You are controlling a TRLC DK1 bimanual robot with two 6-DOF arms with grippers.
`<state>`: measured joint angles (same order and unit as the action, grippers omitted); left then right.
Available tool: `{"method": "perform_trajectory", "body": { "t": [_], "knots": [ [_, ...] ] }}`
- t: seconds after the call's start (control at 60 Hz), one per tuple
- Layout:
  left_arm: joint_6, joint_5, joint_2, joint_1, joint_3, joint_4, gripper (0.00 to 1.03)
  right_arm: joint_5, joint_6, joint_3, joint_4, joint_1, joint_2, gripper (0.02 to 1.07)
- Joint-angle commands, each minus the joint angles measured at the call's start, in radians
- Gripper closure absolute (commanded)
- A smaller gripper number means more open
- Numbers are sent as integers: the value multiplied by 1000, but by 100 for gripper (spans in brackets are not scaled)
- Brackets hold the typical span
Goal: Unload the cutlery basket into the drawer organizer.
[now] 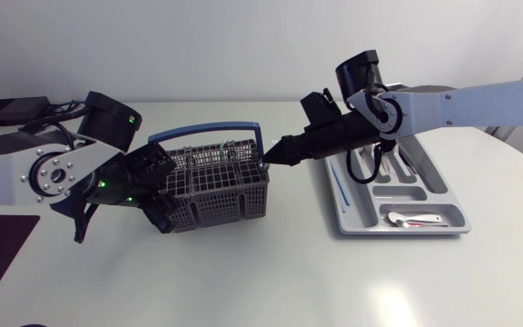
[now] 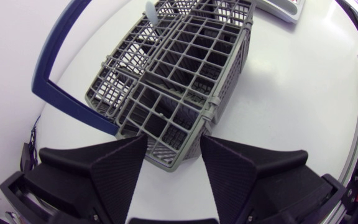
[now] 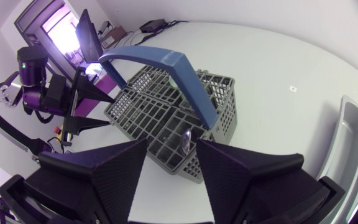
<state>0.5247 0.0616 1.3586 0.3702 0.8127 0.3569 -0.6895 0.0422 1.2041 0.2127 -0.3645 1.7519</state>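
Overhead first: the cutlery basket (image 1: 216, 182) sits mid-surface (image 1: 271, 272), blue handle (image 1: 209, 133) arched over it, and the drawer organizer (image 1: 443, 186) lies just to its right. The left claw (image 1: 157, 204) is at the basket's left end, the right claw (image 1: 275, 153) right at its other rim. A white utensil (image 1: 416, 219) lies in the organizer's near compartment.

Over to the left wrist: the claw is spread wide, with the basket's end corner between the fingers (image 2: 120, 168). Neither tip grips its grey walls, so it isn't pinching the basket.

Right wrist now: the claw is spread apart above the basket's near compartment. A metallic utensil tip (image 3: 185, 142) pokes up between the fingers, near one of them, gripped by neither.
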Motion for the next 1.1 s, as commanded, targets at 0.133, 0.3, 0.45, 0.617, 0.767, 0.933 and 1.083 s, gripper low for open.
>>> {"method": "perform_trajectory", "body": {
  "t": [0.133, 0.3, 0.45, 0.617, 0.767, 0.933, 1.083],
  "knots": [
    [11, 7, -47, 15, -43, 7, 44, 76, -53, 8, 2, -36, 38, 51],
    [11, 7, -64, 15, -56, 10, 44, 102, -67, 17, -3, -59, 63, 58],
    [12, 7, -92, 15, -64, 19, 44, 116, -74, 14, -30, -68, 63, 70],
    [15, 7, -113, 13, -75, 27, 44, 145, -84, 11, -52, -71, 58, 98],
    [17, 7, -124, 13, -76, 30, 44, 148, -87, -3, -56, -71, 26, 101],
    [17, 7, -124, 15, -81, 30, 44, 148, -87, -21, -55, -79, -23, 101],
    [17, 7, -124, 19, -89, 28, 44, 148, -102, -37, -53, -77, -65, 101]
  ]
}}
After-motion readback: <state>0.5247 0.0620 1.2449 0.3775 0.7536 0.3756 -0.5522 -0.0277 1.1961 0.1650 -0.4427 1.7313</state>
